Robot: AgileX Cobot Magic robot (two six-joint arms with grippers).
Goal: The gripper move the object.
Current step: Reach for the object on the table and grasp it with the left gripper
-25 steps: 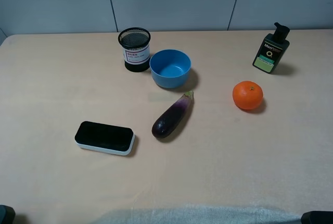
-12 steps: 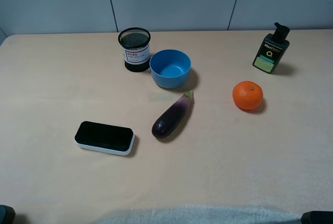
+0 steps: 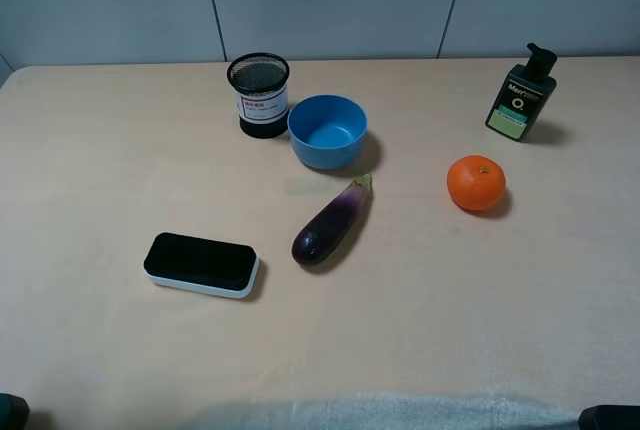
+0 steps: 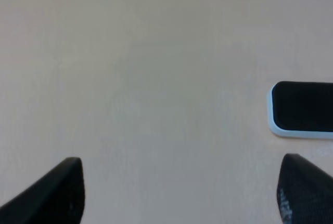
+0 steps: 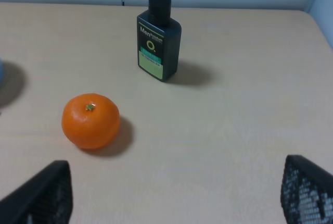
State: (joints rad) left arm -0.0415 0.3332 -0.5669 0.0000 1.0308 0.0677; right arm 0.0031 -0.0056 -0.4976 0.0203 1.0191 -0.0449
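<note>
The left gripper (image 4: 182, 159) shows as two matt black, wedge-shaped fingers (image 4: 52, 195), each narrowing to a blunt, rounded tip; the face of one carries a faint pale speckle. The right gripper (image 5: 177, 161) has the same black, blocky fingers (image 5: 307, 193), and their visible faces bear a fine grid of pale dots, like textured grip pads. The high view catches only slivers of the machine: a blackish-teal left arm part (image 3: 12, 411) and a black right arm part (image 3: 610, 416)

Glossy dark-purple eggplant (image 3: 331, 223), smooth matt pale table (image 3: 100, 170), black wire-mesh metal cup (image 3: 258, 78), smooth blue plastic bowl (image 3: 327, 156), dimpled orange (image 3: 476, 183), shiny dark plastic bottle (image 3: 520, 98), matt black-topped eraser (image 3: 200, 263)
</note>
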